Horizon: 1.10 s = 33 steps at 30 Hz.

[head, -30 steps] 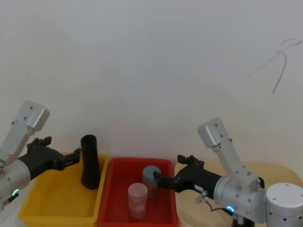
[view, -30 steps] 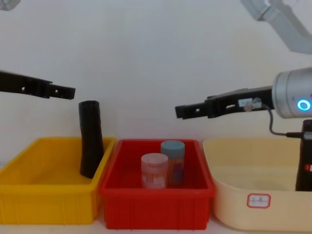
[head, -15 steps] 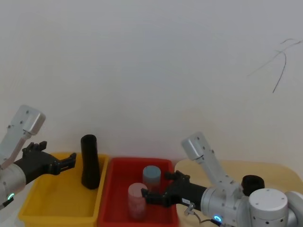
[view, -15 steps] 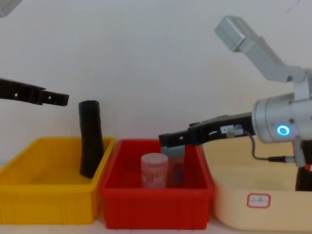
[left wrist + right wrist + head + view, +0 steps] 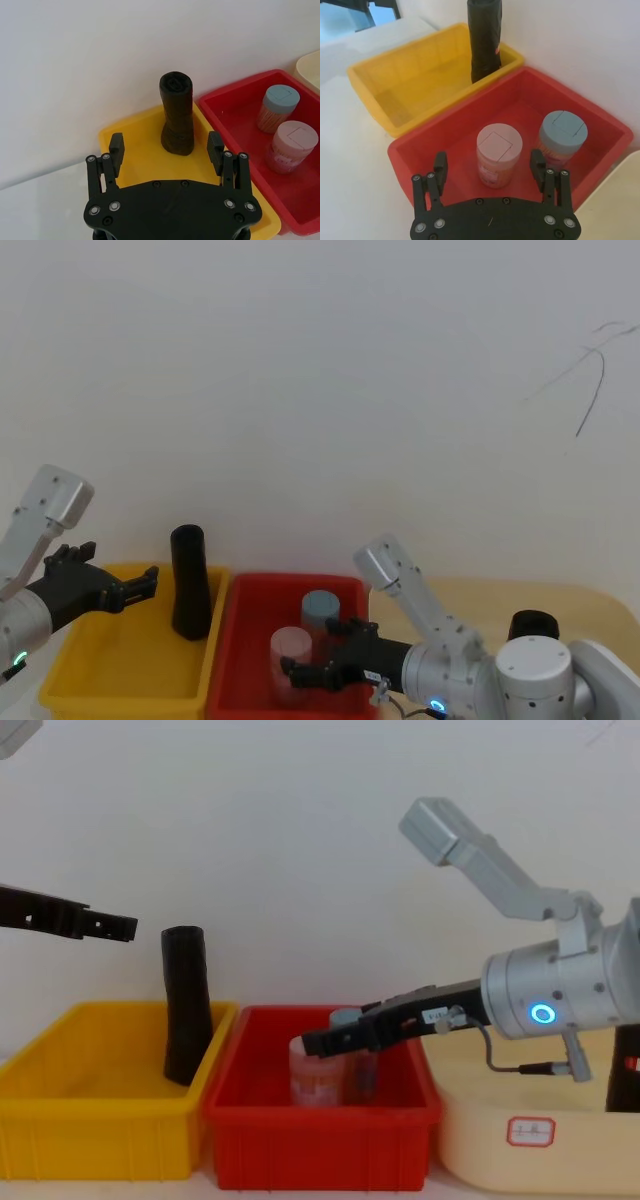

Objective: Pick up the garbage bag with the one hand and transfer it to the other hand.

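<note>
Gaping wide: left gripper (image 5: 145,583) near one garbage bag (image 5: 186,1005), right gripper (image 5: 313,1043) by two jars (image 5: 498,155)

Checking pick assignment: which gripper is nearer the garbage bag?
Left. The left gripper hovers open just left of the garbage bag, level with its top; the right gripper is farther, low over the red bin.

garbage bag (image 5: 186,1010): foot visible on the yellow bin (image 5: 100,1140) floor
blue-lidded jar (image 5: 365,1078): mostly behind the right gripper (image 5: 312,1042)
tub label (image 5: 531,1131): too small to read
</note>
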Each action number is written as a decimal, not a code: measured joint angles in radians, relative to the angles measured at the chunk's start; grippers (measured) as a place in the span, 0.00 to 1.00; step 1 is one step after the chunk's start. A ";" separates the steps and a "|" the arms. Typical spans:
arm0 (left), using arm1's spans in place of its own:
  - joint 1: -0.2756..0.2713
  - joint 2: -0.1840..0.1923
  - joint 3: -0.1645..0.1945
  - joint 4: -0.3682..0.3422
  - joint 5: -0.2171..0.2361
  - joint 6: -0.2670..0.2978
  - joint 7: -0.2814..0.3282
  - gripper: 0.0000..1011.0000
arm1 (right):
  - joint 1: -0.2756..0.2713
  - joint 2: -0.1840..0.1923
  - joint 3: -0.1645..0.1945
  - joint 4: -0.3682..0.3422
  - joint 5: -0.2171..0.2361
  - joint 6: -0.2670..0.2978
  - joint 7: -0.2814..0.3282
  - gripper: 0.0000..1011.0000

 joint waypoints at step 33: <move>0.003 0.002 -0.001 -0.001 0.000 0.002 0.000 0.99 | 0.206 -0.075 -0.100 0.257 -0.083 0.061 0.150 0.99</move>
